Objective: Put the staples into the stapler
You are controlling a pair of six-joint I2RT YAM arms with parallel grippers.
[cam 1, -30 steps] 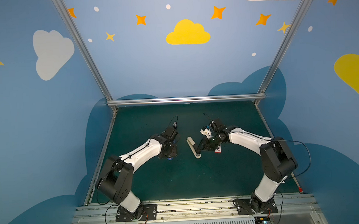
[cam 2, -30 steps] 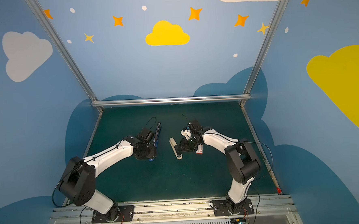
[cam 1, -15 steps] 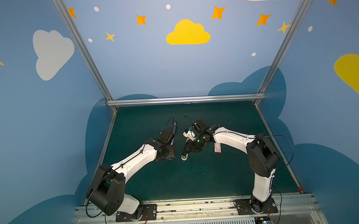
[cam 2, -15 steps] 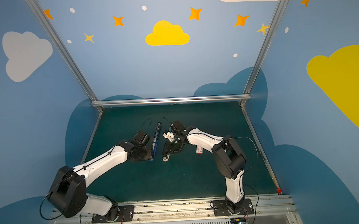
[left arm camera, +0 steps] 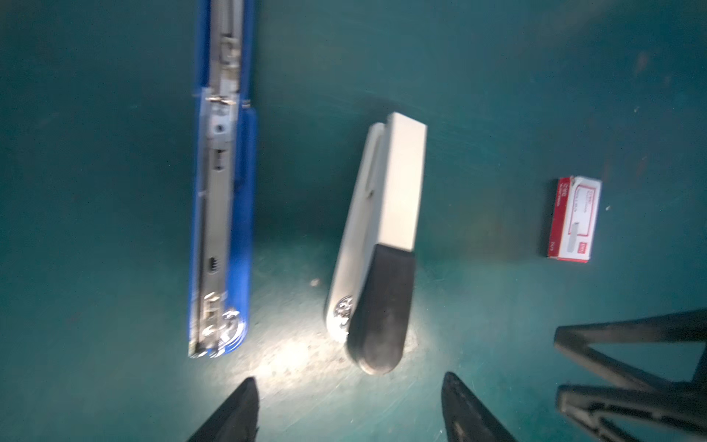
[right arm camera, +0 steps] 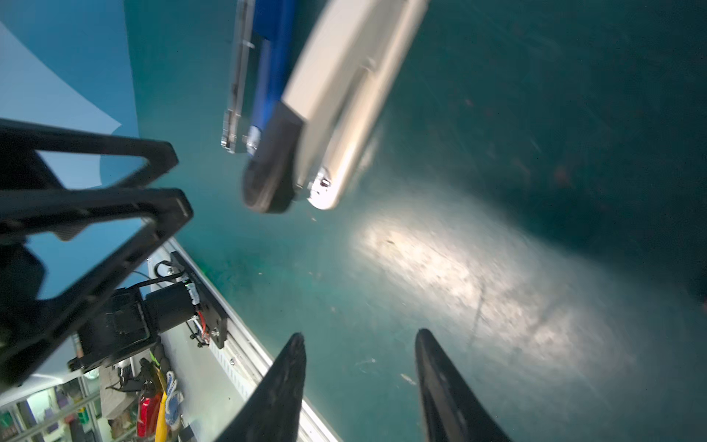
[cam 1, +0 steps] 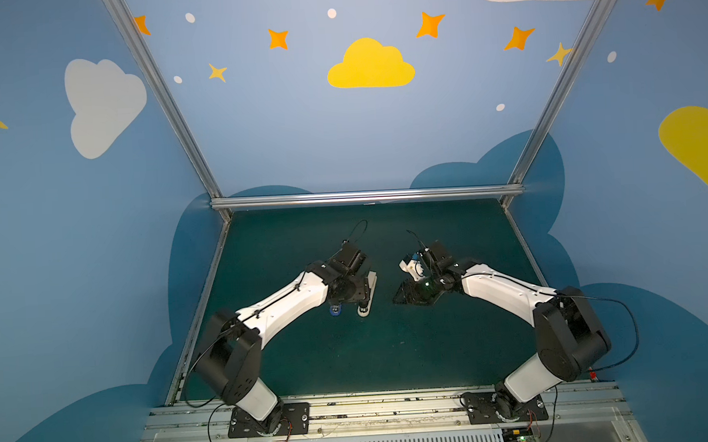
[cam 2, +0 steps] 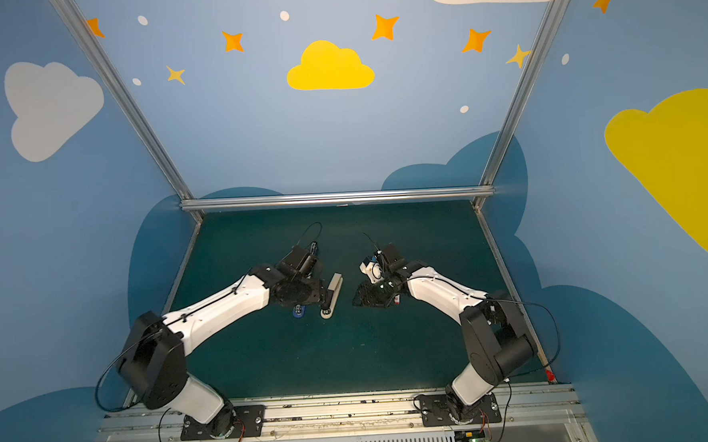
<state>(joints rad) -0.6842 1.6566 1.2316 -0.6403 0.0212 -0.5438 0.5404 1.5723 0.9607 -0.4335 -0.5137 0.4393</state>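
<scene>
Green matting [cam 1: 351,355] covers the table, boxed in by blue walls [cam 1: 297,129] painted with clouds and stars. Low over the mat, the left gripper [left arm camera: 349,378] has its jaws spread wide with nothing between them. Its fingertips [left arm camera: 245,398] point at the black end of a grey stapler [left arm camera: 382,214] without touching it. Beside that one, roughly parallel and apart from it, lies the blue stapler [left arm camera: 222,229], folded out flat with its metal rail facing up. On the grey stapler's other side, well apart, the staple box [left arm camera: 574,218] lies closed on the mat, white and red; the strips themselves are hidden. The right gripper [right arm camera: 359,333] hangs tilted over bare mat to the right of the staplers, jaws parted and empty. In a top view it covers most of the staple box [cam 2: 396,299].
</scene>
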